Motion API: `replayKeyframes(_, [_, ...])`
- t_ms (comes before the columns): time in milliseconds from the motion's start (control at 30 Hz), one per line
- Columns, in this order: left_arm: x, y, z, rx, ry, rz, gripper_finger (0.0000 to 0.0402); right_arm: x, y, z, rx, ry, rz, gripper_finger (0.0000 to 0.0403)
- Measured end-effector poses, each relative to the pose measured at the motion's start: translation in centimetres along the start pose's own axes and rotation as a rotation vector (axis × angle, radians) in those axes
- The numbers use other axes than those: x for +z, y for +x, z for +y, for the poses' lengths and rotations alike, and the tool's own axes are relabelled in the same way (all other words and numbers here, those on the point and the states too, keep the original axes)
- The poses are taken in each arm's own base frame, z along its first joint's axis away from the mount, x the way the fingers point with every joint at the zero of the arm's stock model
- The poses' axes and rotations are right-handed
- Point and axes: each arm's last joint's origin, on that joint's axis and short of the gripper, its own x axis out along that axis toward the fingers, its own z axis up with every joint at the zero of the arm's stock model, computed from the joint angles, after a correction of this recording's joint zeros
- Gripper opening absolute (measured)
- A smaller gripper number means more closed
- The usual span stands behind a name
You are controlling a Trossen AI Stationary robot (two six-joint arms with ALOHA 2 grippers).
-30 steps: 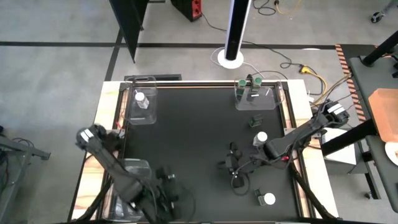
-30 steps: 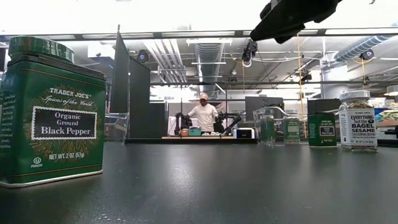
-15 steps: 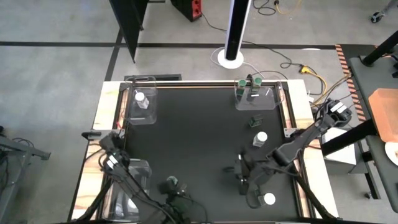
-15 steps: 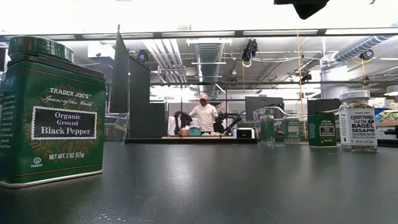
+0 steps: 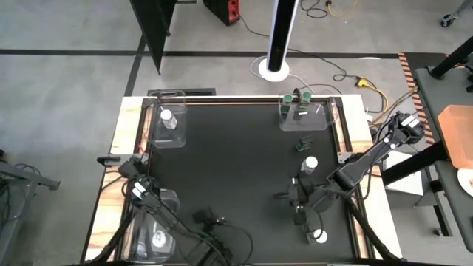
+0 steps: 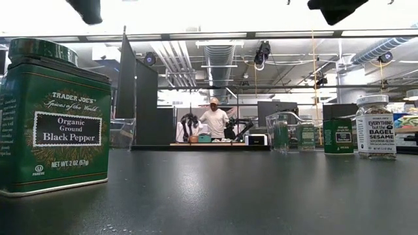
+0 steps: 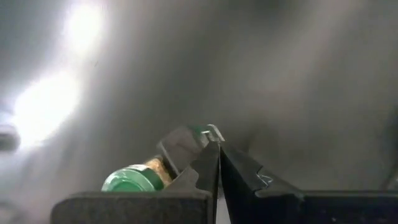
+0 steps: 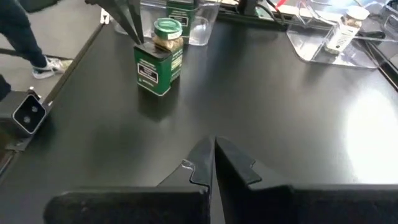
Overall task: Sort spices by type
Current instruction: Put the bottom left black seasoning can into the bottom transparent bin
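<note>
A green black-pepper tin [image 8: 158, 59] with a green-lidded jar right beside it stands upright on the black table, near its front edge left of centre; in the low view the tin [image 6: 55, 117] fills the left. My left gripper [image 7: 216, 135] is shut and points steeply down, its tips [image 8: 140, 40] close beside the jar's lid. My right gripper [image 8: 211, 146] is shut on nothing and hangs above the table's right half [image 5: 294, 199], pointing toward the tin. Loose spices stand on the right: a white-lidded jar [image 5: 310, 163], a green tin [image 5: 303, 144] and another white-lidded jar [image 5: 320, 236]. My left gripper's shut fingertips come from above at the green tin's top, next to the jar's green lid [image 8: 166, 28]. I cannot tell whether they touch it. The tin stands upright on the table.
A clear tray [image 5: 304, 117] at the far right holds green-lidded tins. A clear tray [image 5: 167, 125] at the far left holds a white-lidded jar. More clear trays [image 5: 159, 233] sit at the near left. A person stands in the room far behind the table [image 6: 213, 121].
My left gripper has come down toward the green tin and tipped to point more steeply down; it now covers the jar's green lid in the high view. My right gripper has drawn back toward the table's right edge and risen a little.
</note>
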Motion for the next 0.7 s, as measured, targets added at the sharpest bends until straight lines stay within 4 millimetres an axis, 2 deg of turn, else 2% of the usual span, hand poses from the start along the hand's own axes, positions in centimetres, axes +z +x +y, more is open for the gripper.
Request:
replayKeyframes(167, [0.9,1.2,0.5,0.016,0.005,0.053,0.0,-1.0,-0.6,-0.5,0.004,0.032,-0.03,0.0009])
replayKeyframes(500, [3.5,3.1,2.1,-0.012,-0.065,0.212,0.0,-1.5,-0.6,-0.7,0.011,0.046,-0.054,0.0009])
replayKeyframes(700, [5.3,3.0,3.3,-0.086,-0.072,0.303,0.0,-1.5,-0.6,-0.7,0.013,0.063,-0.057,0.0009])
